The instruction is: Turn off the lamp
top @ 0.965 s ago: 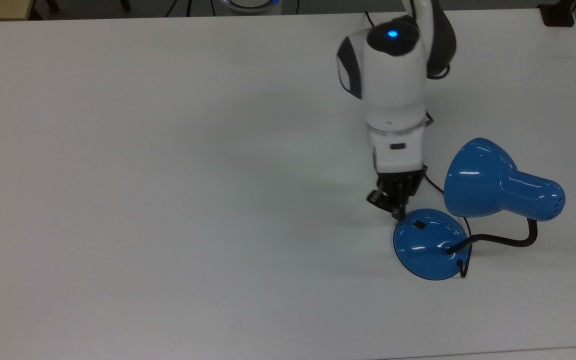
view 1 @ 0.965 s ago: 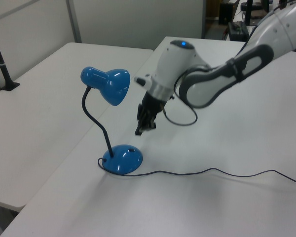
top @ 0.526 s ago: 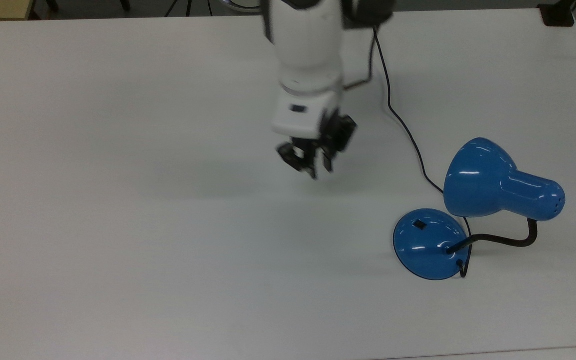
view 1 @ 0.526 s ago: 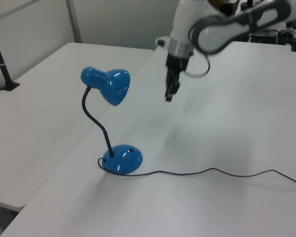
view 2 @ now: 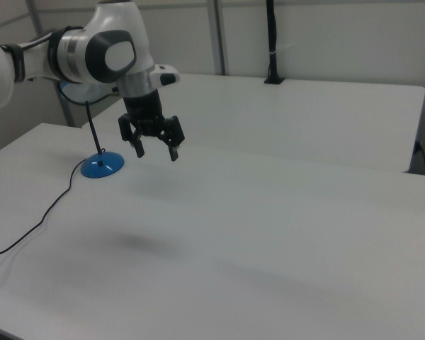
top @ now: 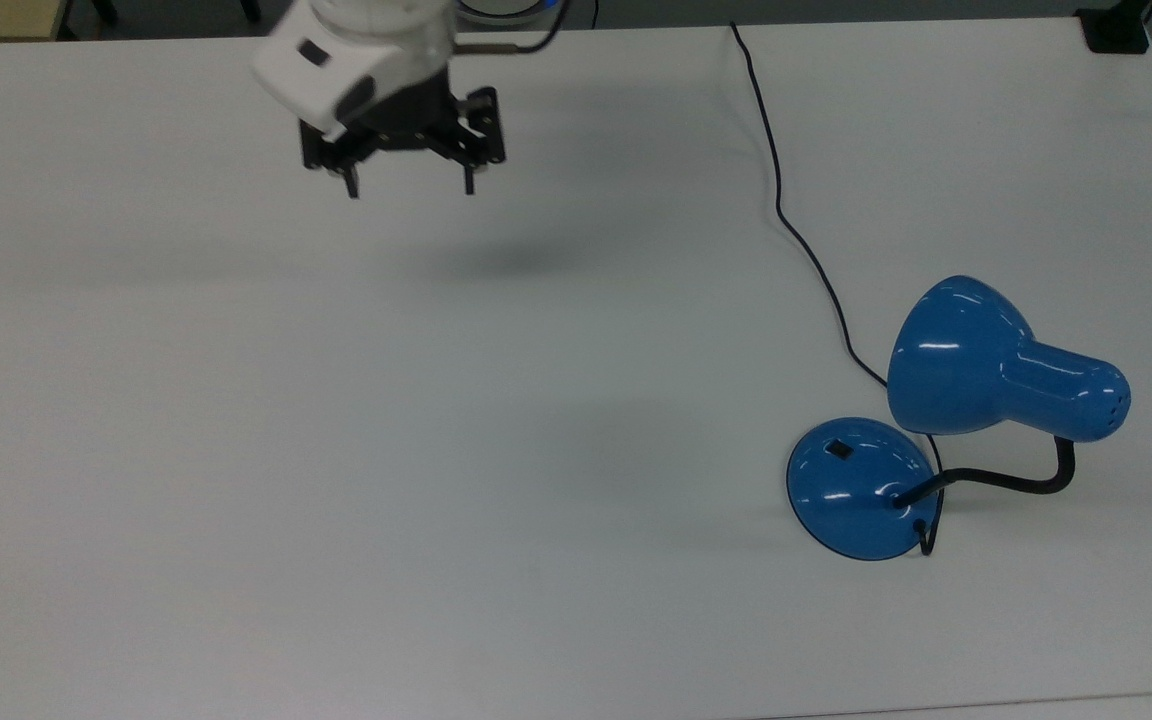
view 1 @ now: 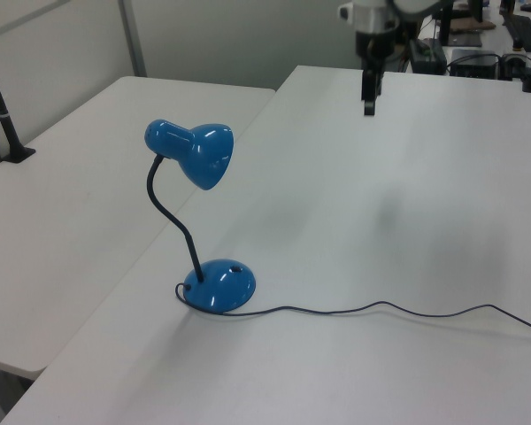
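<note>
The lamp is glossy blue, with a bell-shaped shade (top: 956,355) and a curved black neck (top: 1021,482). It stands on a round domed base (top: 856,495) at the top view's lower right. A small black switch (top: 839,450) sits on the base. In the left view the shade (view 1: 199,152) hangs above the base (view 1: 219,283). My gripper (top: 409,185) hovers open and empty far from the lamp, at the top view's upper left. The gripper (view 1: 370,102) hangs above the far end of the table in the left view. In the right view the gripper (view 2: 156,152) only appears near the base (view 2: 103,166).
The lamp's black cord (top: 796,240) runs from the base across the white table (top: 336,450) to its far edge. A second white table (view 1: 80,177) adjoins at the left view's left, with a black post (view 1: 0,106) on it.
My gripper has left the spot by the lamp's base, risen and travelled to the top view's upper left, and its fingers have spread. The lamp has not moved.
</note>
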Motion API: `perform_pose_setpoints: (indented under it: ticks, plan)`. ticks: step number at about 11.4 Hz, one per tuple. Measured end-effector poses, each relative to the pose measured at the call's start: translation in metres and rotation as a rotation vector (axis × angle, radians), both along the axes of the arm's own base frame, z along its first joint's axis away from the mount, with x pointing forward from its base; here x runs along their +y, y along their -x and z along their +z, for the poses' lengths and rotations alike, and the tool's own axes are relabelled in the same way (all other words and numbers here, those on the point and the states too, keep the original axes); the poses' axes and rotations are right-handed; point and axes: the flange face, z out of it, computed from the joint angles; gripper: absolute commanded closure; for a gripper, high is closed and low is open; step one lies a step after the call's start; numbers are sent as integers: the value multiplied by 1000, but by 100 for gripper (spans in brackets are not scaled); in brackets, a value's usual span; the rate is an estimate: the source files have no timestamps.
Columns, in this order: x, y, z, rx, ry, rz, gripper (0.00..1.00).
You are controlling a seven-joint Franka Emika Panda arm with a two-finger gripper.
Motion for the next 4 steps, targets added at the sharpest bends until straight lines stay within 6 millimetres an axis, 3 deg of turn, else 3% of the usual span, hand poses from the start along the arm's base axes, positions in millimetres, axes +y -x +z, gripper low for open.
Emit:
perform_pose_setpoints:
  ticks: [2,4]
  plan:
    - [-19,17,20,24,-2,-101,0]
    - [-22,24,26,35,3,-170,0]
